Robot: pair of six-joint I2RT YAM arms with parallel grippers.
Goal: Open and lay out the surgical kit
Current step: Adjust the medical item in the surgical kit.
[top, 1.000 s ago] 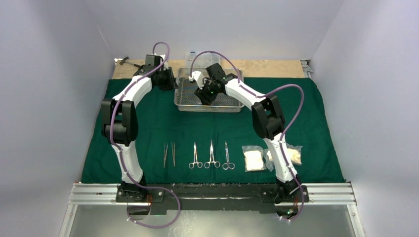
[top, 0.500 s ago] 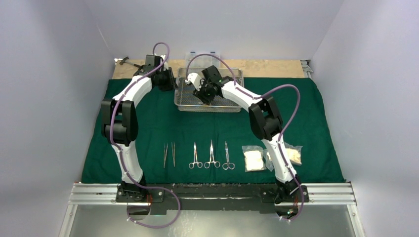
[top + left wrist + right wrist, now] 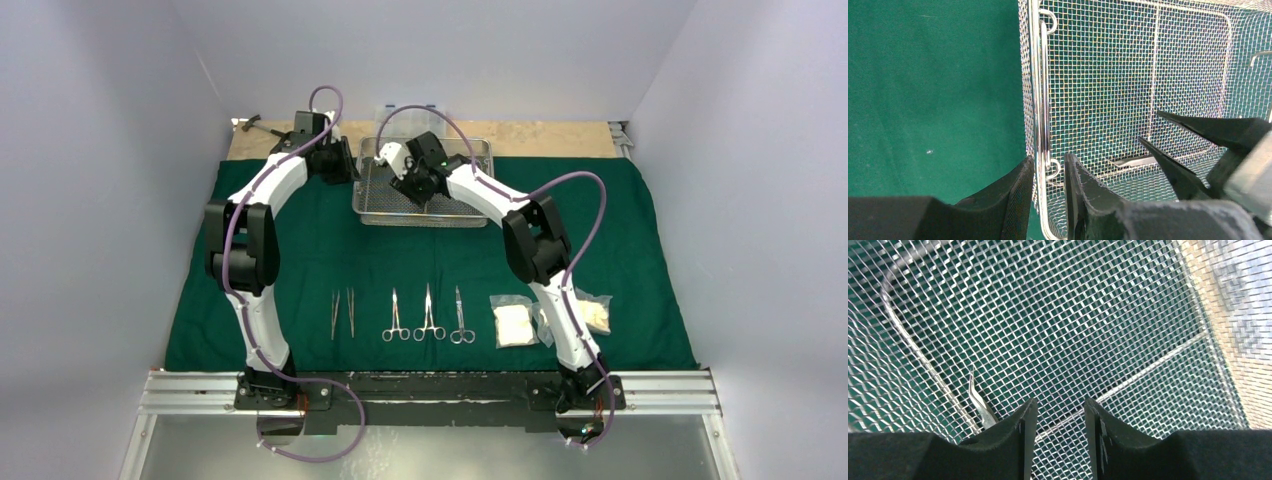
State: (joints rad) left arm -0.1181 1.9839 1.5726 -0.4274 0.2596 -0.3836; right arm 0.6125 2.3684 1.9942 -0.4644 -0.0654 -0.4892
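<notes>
The dark green cloth (image 3: 300, 250) lies spread out. The steel mesh tray (image 3: 462, 208) stands at the back centre. My left gripper (image 3: 352, 168) is shut on the tray's left rim and handle (image 3: 1044, 100), one finger outside the wall and one inside (image 3: 1048, 167). My right gripper (image 3: 412, 188) hangs open and empty inside the tray, just over the mesh floor (image 3: 1058, 410). A pair of tweezers (image 3: 979, 401) lies in the tray, left of its fingers, and also shows in the left wrist view (image 3: 1133, 161). Two tweezers (image 3: 342, 313), three scissors-like instruments (image 3: 429, 317) and gauze packets (image 3: 515, 324) lie in a row at the front.
A clear plastic box (image 3: 405, 108) stands behind the tray on a wooden strip (image 3: 550, 135). A small hammer (image 3: 262, 124) lies at the back left. White walls close in both sides. The right arm partly hides the gauze packets.
My right gripper has moved left and towards the back inside the tray. The left gripper and the tray have not moved.
</notes>
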